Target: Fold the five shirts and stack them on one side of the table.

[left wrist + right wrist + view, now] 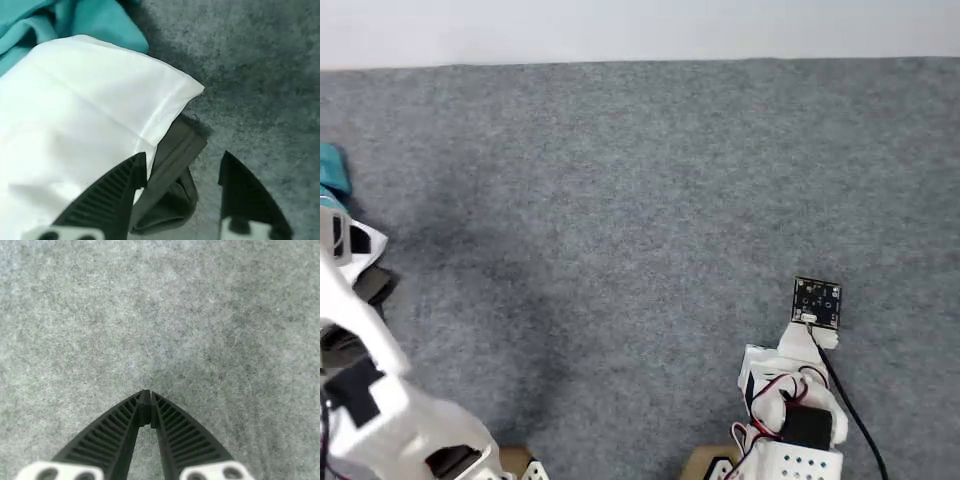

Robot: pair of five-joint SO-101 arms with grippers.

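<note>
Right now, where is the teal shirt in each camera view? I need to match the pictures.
High view: teal shirt at the left edge, about a third of the way down.
Left wrist view: teal shirt next to the white shirt, on its side away from the tool.
Right wrist view: grey mat ahead of the shut right tool.
Shared landmark: the mat, seen in all three.

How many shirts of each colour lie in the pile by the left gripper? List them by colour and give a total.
Teal shirt: 1
White shirt: 1
Dark grey shirt: 1
Total: 3 shirts in sight
</note>
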